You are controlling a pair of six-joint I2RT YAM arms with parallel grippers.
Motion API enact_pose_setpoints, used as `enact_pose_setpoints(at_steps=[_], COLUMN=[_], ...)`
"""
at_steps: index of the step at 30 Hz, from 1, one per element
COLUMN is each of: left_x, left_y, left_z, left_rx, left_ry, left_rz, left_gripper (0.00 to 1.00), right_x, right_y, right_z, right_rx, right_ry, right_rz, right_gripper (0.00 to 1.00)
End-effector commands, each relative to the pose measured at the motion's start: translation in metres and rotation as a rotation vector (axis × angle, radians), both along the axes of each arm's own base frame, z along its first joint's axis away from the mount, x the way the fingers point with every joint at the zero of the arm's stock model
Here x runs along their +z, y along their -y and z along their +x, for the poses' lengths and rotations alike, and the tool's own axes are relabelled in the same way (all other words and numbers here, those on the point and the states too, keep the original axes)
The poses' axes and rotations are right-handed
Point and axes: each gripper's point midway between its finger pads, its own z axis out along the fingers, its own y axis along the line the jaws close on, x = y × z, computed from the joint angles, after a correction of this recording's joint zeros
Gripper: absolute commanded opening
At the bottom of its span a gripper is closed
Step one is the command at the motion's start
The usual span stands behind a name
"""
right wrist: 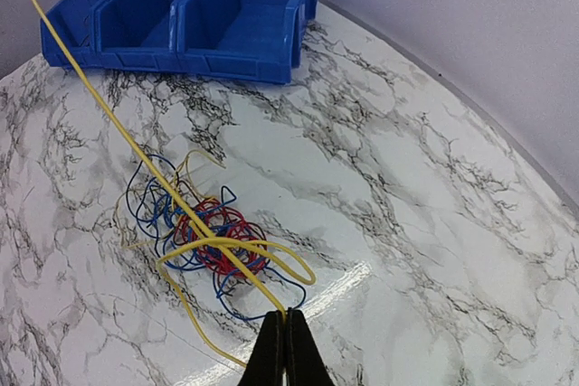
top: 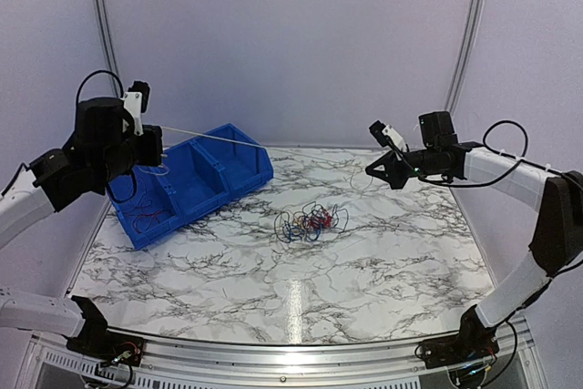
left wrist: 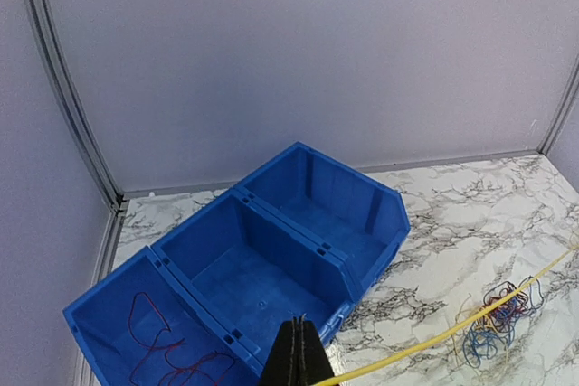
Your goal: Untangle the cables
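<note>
Top view: left gripper [top: 150, 138] is up over the blue bin [top: 219, 193] and right gripper [top: 375, 170] is across the marbled surface [top: 364, 261]. Both sets of jaws are clenched on one yellow wire [top: 209, 137], strung taut between them. The cables [top: 311, 221] sit mid-surface in a small springy knot.

Left wrist: the bin [left wrist: 344, 259] is glossy moulded plastic with three compartments, and a few red wires [left wrist: 163, 350] lie in the end one. So I'd say it's early days.

Right wrist: the knot [right wrist: 204, 232] is hair-thin blue, red and yellow loops. The yellow wire [right wrist: 109, 110] crosses it, can't tell if it's snagged. Most of the sorting's left.
</note>
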Motion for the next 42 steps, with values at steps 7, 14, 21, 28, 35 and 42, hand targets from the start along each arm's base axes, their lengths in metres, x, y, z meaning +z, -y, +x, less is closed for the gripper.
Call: enact_pose_setpoints(at_steps=[7, 14, 21, 28, 35, 42], left_x=[0.075, 0.113, 0.143, 0.173, 0.195, 0.175], left_y=[0.02, 0.05, 0.041, 0.016, -0.008, -0.013], left_z=[0.036, 0.058, 0.078, 0.103, 0.141, 0.171], left_rx=[-0.107, -0.184, -0.098, -0.012, 0.018, 0.037], left_ry=[-0.018, 0.006, 0.061, 0.124, 0.174, 0.142], left_rz=[-0.024, -0.065, -0.005, -0.01, -0.096, -0.105], left_gripper=[0.0, 0.0, 0.0, 0.0, 0.0, 0.0], right_x=[-0.034, -0.033, -0.035, -0.037, -0.038, -0.042], right_y=[0.005, 0.001, 0.001, 0.001, 0.002, 0.002], right_z=[0.002, -0.006, -0.01, -0.011, -0.011, -0.011], right_rx=[-0.022, 0.007, 0.017, 0.02, 0.019, 0.022], right_ry=[-0.096, -0.089, -0.092, -0.096, -0.093, -0.1], right_rz=[-0.018, -0.008, -0.007, -0.008, -0.016, -0.024], right_gripper=[0.13, 0.21, 0.23, 0.25, 0.25, 0.26])
